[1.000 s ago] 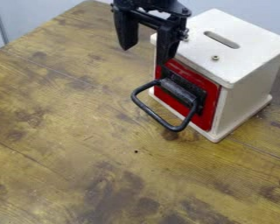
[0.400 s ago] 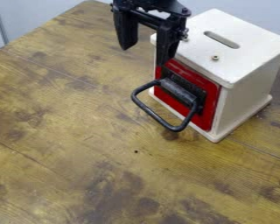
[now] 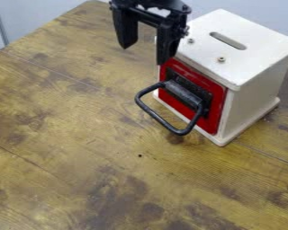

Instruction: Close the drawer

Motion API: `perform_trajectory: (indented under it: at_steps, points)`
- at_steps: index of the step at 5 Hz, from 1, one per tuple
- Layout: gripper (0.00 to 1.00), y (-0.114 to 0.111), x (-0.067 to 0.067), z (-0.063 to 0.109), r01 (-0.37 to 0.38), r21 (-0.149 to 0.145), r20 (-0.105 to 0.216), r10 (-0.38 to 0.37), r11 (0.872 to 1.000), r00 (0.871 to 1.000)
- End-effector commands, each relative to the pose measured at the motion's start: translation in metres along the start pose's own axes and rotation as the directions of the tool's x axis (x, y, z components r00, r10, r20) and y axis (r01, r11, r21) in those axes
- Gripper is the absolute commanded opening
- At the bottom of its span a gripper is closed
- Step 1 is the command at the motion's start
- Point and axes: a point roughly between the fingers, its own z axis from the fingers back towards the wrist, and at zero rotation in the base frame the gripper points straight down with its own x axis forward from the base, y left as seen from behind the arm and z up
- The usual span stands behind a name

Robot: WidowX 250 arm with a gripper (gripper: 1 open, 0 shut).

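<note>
1. We see the drawer (image 3: 189,94), red with a black front plate, sitting in the lower left face of the cream wooden casing (image 3: 248,76), toward the right of the bench (image 3: 75,144).
2. Its red front appears to stand slightly proud of the casing's face; how far it is pushed in we cannot tell from this view.
3. The black wire loop handle (image 3: 166,110) hangs from the drawer's front and reaches down and left, its lower end lying on or just above the bench.
4. The casing has a slot (image 3: 229,40) in its top and a small knob (image 3: 222,60) near the front edge of that top.
5. The pincer (image 3: 148,43) hangs above the drawer's front, pointing down, beside the casing's upper left corner.
6. Its two dark fingers (image 3: 129,34) stand spread apart, released, with nothing between them.
7. We see the fingertips clear of the handle, above it.
</note>
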Motion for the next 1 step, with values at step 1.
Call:
perform_trajectory:
  at_steps: [1]
  points:
    - [1.00,0.0064,0.0006,0.0321,-0.014,0.006,0.075,0.014,1.000,0.997]
